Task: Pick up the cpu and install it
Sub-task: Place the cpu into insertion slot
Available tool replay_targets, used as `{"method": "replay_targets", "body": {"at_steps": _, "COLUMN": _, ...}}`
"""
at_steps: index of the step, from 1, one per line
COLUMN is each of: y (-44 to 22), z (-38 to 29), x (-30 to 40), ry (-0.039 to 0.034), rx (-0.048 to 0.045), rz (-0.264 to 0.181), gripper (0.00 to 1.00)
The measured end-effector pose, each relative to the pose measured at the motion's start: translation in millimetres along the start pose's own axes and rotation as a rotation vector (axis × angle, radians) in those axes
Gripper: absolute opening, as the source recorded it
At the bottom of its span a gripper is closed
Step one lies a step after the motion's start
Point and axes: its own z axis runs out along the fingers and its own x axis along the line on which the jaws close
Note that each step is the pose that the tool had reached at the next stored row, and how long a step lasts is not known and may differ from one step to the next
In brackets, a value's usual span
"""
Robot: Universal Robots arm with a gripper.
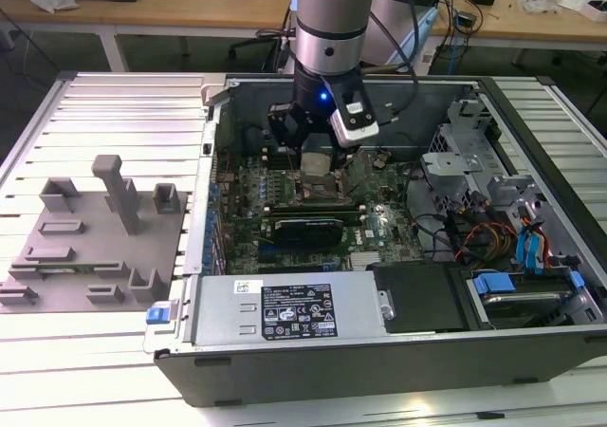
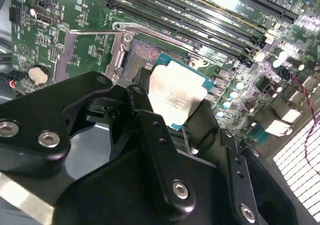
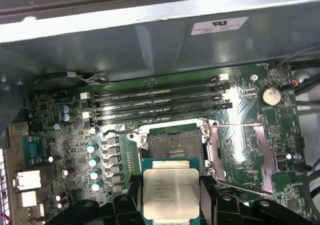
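jaws clamped on the cpu (image 3: 171, 194), poised over the open socket (image 3: 172, 147), inside the computer case (image 1: 427, 356)

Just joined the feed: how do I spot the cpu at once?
Find the open computer case and the green motherboard inside it. Near the board's empty socket, the gripper holds the cpu. It is the only flat silvery square, edged in blue-green.

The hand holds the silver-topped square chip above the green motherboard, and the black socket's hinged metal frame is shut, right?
Not quite. The hinged metal frame is swung open beside the black socket, as the first wrist view shows. The hand does hold the silver-topped square chip above the green motherboard.
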Motion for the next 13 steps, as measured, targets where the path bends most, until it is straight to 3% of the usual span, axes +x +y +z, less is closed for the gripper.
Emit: {"method": "replay_targets", "body": {"at_steps": 13, "y": 0.0, "z": 0.7, "x": 0.0, "ry": -0.0100, "rx": -0.0001, "rz": 0.219, "gripper": 0.55}}
